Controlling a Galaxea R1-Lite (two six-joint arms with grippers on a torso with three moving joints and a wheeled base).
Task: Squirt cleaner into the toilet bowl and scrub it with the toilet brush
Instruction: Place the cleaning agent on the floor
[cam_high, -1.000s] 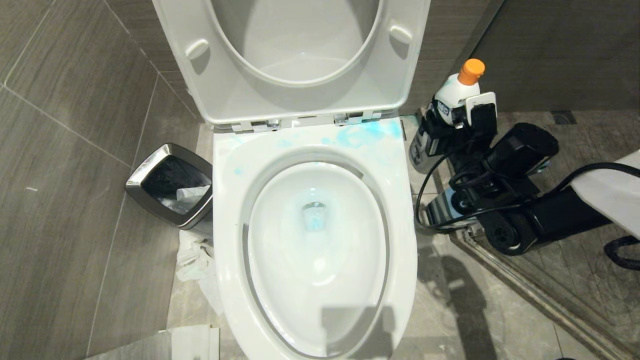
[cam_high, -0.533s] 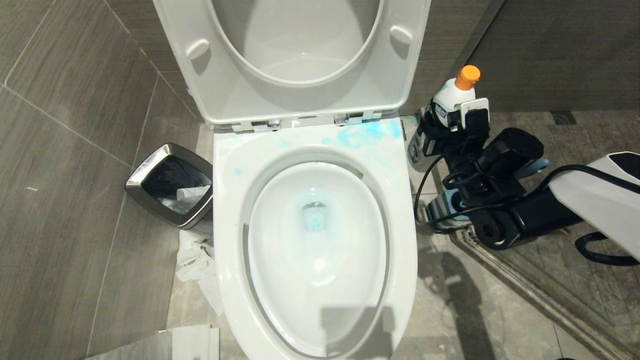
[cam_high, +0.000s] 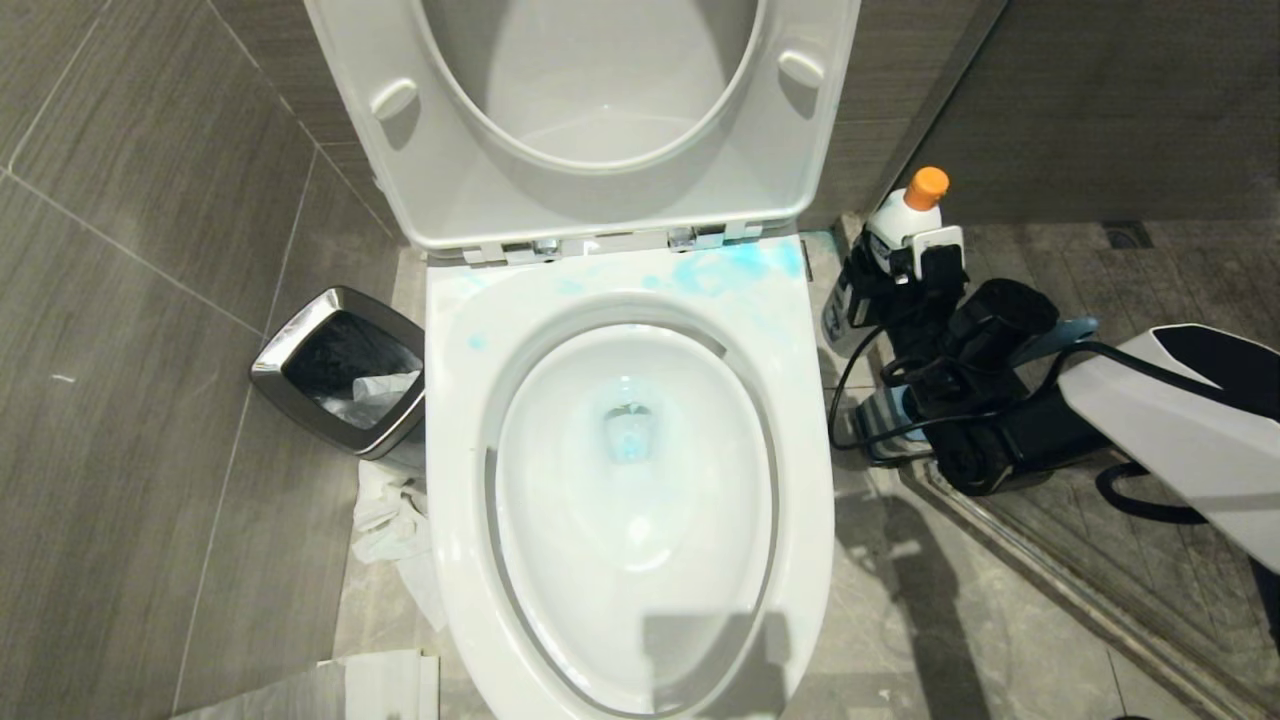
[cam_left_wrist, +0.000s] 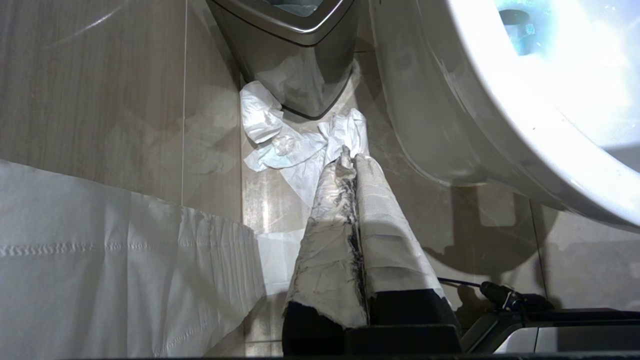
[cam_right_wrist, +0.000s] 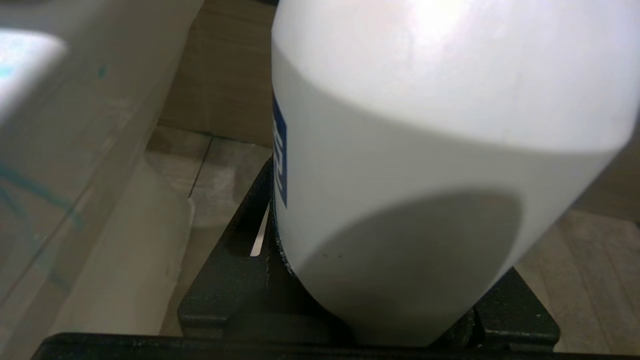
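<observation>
While right claw (cam_high: 905, 262) clamped on cleaner bottle (cam_high: 900, 215) at right of frame, lower upright, release only once settled on floor; left claw (cam_left_wrist: 350, 155) clenched empty.

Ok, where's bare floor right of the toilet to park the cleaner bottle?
Bare tile lies right of the toilet, nearer than the right hand holding the cleaner bottle. By the shower curb it is crowded with the brush holder. On the toilet's left, bin and paper crowd the floor.
</observation>
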